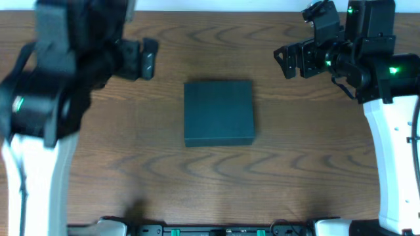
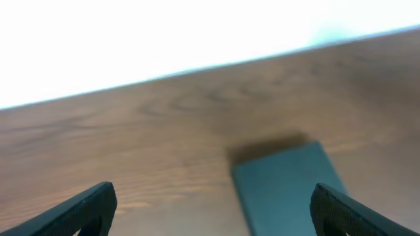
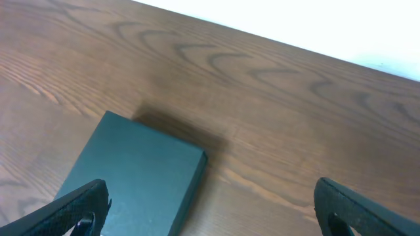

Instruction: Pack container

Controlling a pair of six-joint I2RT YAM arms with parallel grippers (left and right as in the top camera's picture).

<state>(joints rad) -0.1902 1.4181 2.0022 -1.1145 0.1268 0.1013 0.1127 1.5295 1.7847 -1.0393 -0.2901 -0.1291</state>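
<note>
Overhead, I see the container (image 1: 218,113) lying closed at the centre of the counter (image 1: 131,164), with the left tool (image 1: 148,58) and right tool (image 1: 287,60) well apart from it, far side. Left wrist: fingers spread wide, empty. Right wrist: likewise. I judge it light, stiff cardboard, best taken by the lid's edge.

From where I stand this looks like a robotics lab bench, not a home or a shop. A plain wood-grain table (image 1: 216,190) has a left arm (image 1: 39,98) and a right arm (image 1: 384,151) rising on white posts at its two ends, and the right one is dotted with small green indicator lights (image 1: 394,70). A strip of black hardware (image 1: 223,231) with green fittings runs along the near edge, and past the far edge stands a blank white backdrop (image 2: 131,39).
</note>
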